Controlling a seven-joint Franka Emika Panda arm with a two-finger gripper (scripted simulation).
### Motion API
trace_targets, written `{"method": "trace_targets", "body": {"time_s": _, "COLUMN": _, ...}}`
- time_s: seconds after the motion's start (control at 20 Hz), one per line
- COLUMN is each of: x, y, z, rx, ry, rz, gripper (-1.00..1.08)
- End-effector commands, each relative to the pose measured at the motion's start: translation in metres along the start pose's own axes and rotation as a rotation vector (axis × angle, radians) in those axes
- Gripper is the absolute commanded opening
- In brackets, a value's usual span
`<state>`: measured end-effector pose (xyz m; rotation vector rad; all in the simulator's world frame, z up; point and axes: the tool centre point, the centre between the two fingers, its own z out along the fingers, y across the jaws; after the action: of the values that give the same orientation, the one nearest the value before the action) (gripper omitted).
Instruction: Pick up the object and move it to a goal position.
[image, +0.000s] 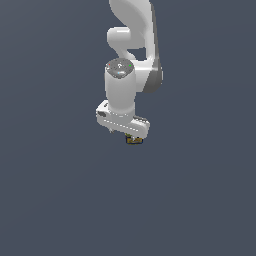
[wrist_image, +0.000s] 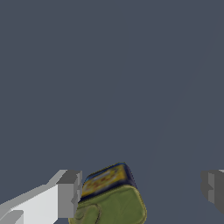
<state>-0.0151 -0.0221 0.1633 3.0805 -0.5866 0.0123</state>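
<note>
The white arm's pincer (image: 131, 134) hangs over the object (image: 134, 140), spread wide and gripping nothing. In the wrist view the olive-topped can (wrist_image: 111, 202) (yellow and blue label showing) sits between the fingers (wrist_image: 69, 194), against one, well apart from the other.

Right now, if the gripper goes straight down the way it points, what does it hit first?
Probably the can: it sits between the open gripper's fingers, close against one. How far below it lies is unclear.

Simulated scene, featureless grey-blue ground (image: 50, 200)
</note>
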Motion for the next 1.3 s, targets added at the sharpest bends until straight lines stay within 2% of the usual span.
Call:
{"method": "trace_targets", "body": {"time_s": 0.0, "x": -0.005, "y": -0.002, "z": 0.003, "rx": 0.001, "ry": -0.001, "rz": 0.063, "gripper": 1.0}}
{"method": "trace_targets", "body": {"time_s": 1.25, "x": -0.051, "y": -0.019, "z": 0.033, "rx": 0.002, "ry": -0.008, "rz": 0.682, "gripper": 1.0}}
